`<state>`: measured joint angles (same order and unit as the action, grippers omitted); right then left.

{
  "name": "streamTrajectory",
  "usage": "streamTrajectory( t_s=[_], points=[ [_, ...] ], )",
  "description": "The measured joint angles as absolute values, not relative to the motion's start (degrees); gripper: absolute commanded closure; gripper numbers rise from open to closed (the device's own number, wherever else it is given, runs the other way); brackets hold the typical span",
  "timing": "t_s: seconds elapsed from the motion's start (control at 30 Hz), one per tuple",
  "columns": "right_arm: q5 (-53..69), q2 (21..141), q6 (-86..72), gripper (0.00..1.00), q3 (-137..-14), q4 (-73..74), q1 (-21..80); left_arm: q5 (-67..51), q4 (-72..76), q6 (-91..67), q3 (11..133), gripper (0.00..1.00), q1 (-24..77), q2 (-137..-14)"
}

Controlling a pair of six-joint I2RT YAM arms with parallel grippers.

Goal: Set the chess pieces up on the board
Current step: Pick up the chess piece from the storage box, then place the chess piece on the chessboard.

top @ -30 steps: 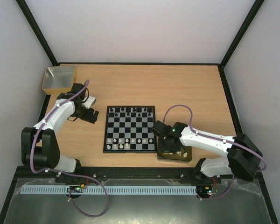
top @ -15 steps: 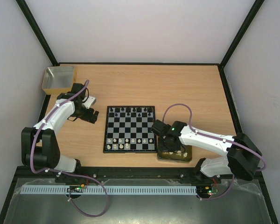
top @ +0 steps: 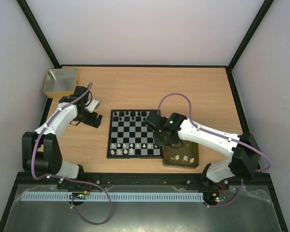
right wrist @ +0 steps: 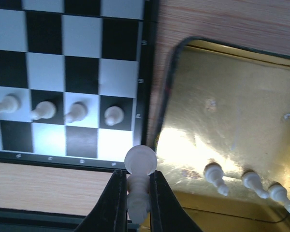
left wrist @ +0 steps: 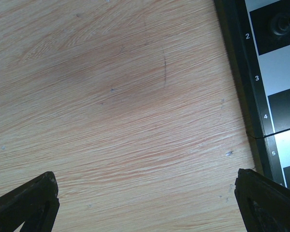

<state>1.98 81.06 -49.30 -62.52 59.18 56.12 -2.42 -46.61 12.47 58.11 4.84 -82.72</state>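
- Board (top: 134,126) is seen as a small square of black and white chequers inside a thin black border. It is laid on the tabletop (top: 198,92) midway between the left and right edges, nearer the near edge than the far one.
- Black chess pieces (top: 135,115) are lined along the board's far row. White chess pieces (top: 137,145) are ranged along the second row from its near edge, with a few more on the nearest row.
- Four white pawns (right wrist: 76,112) are shown upright in the right wrist view, side by side, each on its own square, the last one in the board's rightmost column.
- Right gripper (right wrist: 138,175) is clamped on a white back-row piece, held upright and seen against the board's near right corner, close to the rim of a gold tray (right wrist: 241,106).
- The gold tray is set just beside the board's right edge, at the tabletop's near edge. Three loose white pieces (right wrist: 253,182) are seen in a row near its near wall.
- Left gripper (top: 94,120) is spread wide with nothing between its fingers, over bare wood just beside the board's left edge.
- A yellowish box (top: 62,81) is placed at the tabletop's far left corner.
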Motion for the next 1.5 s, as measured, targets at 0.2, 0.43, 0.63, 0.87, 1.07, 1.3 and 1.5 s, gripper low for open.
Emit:
streamTrajectory(
  t_s=[0.2, 0.43, 0.63, 0.87, 1.07, 1.3, 1.5],
  points=[
    [2.68, 88.64, -49.28, 0.98, -69.78, 59.00, 61.69, -2.55, -46.61, 12.47, 58.11, 0.01, 4.84, -82.70],
    [4.82, 97.38, -48.82, 0.98, -75.55, 56.73, 66.15, -2.55, -46.61, 12.47, 58.11, 0.01, 4.80, -82.70],
    [7.16, 100.86, -48.05, 0.98, -76.62, 54.04, 66.63, -2.55, -46.61, 12.47, 58.11, 0.01, 4.80, -82.70],
    [8.25, 102.94, -47.24, 0.98, -77.10, 52.23, 66.63, -2.55, -46.61, 12.47, 58.11, 0.01, 4.80, -82.70],
    [8.69, 104.03, -46.70, 0.95, -77.10, 51.13, 66.63, -2.55, -46.61, 12.47, 58.11, 0.01, 4.80, -82.70],
    [8.82, 104.38, -46.46, 0.93, -77.10, 50.63, 66.63, -2.55, -46.61, 12.47, 58.11, 0.01, 4.80, -82.70],
    [8.86, 104.71, -46.35, 0.89, -77.10, 50.54, 66.63, -2.55, -46.61, 12.47, 58.11, 0.01, 4.80, -82.70]
  ],
)
